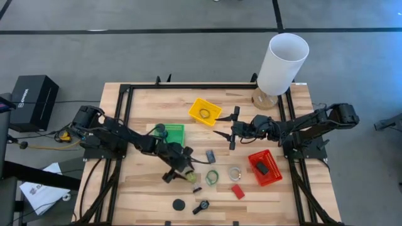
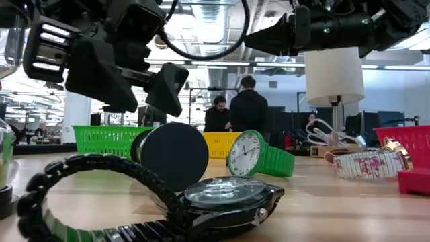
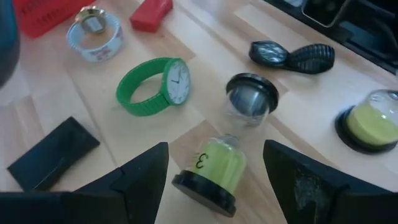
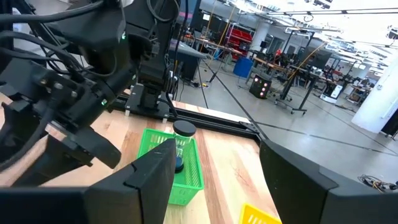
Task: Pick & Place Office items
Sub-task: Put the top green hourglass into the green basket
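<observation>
A small sand timer with yellow-green sand, black end caps and a "3" on it lies on its side on the wood. My left gripper is open and comes down from above, one finger on each side of the timer, apart from it; the high view shows this gripper near the table's middle. A green watch, a flower-banded watch, a red block, a black watch and a dark grey block lie around. My right gripper hovers open.
A second sand timer stands upright toward the near edge. A green tray holds another timer, a yellow tray holds a ring, and a red tray holds a dark block. A tall white cylinder stands at the far right corner.
</observation>
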